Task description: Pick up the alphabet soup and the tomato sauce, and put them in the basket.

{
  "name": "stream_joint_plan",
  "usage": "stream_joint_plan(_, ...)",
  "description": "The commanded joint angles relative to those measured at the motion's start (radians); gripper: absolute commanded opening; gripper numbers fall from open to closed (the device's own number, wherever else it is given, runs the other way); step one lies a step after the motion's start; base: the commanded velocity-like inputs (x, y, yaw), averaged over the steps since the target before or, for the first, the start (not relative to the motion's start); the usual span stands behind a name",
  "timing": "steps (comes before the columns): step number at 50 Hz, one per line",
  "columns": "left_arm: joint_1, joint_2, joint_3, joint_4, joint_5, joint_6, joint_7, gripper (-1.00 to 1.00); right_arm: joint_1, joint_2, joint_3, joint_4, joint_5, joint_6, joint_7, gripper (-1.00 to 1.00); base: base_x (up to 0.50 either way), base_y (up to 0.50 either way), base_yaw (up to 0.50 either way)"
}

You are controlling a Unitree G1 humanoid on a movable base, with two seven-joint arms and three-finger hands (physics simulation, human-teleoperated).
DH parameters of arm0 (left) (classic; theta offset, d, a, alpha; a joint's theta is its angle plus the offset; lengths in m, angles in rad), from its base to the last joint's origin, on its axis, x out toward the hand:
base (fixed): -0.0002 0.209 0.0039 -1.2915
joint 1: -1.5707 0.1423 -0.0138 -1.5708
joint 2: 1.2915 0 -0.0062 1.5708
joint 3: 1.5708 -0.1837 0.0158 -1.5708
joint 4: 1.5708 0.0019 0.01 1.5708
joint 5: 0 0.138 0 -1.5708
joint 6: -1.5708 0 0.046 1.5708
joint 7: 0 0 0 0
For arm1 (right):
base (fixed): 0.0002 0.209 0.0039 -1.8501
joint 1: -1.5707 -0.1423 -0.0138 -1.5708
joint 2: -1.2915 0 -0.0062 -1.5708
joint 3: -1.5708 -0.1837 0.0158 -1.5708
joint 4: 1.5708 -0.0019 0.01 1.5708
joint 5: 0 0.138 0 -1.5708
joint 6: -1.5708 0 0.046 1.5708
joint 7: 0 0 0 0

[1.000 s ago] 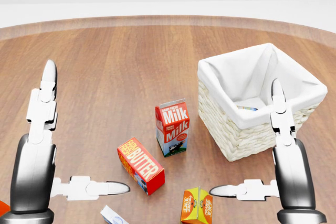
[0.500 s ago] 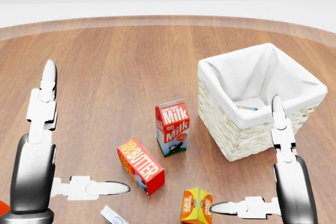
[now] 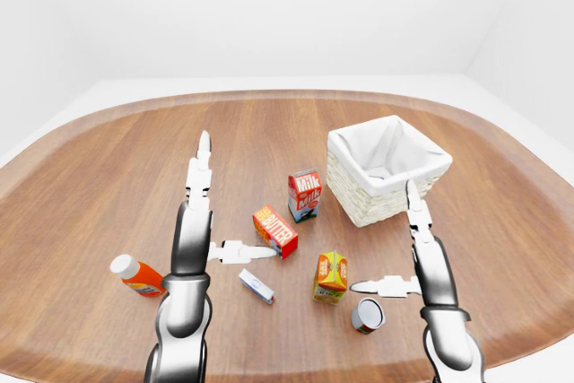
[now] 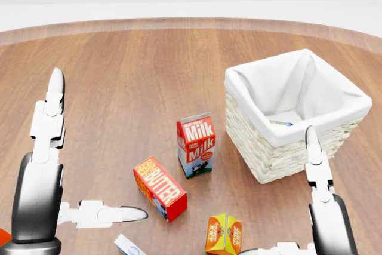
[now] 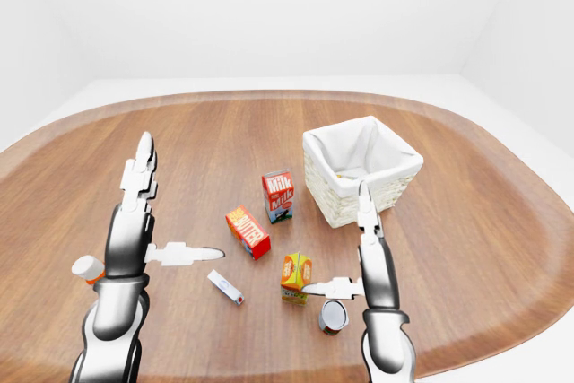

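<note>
On the wooden table (image 3: 108, 159) there are one basket (image 3: 387, 170), one milk carton (image 3: 304, 195), one butter box (image 3: 275, 231), one orange juice carton (image 3: 330, 276), one small white box (image 3: 256, 286), one orange bottle with a white cap (image 3: 136, 276) and one tin can (image 3: 367, 315) standing upright. Two hands are in view. The left hand (image 3: 199, 221) has its fingers spread apart and holds nothing; the butter box lies just right of its thumb tip, the small white box just below that thumb, and the bottle to the lower left of the forearm. The right hand (image 3: 414, 253) is also spread wide and empty; the can, which may be one of the two task tins though its label cannot be read, lies just below its thumb, the juice carton sits left of the thumb tip, and the basket stands above its long fingers. Inside the basket a small object (image 4: 280, 123) shows against the cloth lining; what it is cannot be told. Compared with a second ago, the right hand sits lower in the head view, its thumb now almost off the bottom edge, while the left hand and every item are unchanged.
</note>
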Motion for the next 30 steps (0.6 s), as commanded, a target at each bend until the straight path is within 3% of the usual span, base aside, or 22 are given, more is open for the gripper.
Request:
stream_joint_plan(1,0.003,0.0,0.001,-0.003,0.004,0.0,0.001,1.0,0.046,-0.002,0.019,-0.037,-0.006,0.0,-0.004,1.0,0.0,0.0,0.0)
stream_joint_plan(30,0.009,0.0,0.001,0.002,0.004,0.0,0.003,1.0,0.172,-0.008,0.043,-0.086,0.002,0.0,-0.011,1.0,0.0,0.0,0.0)
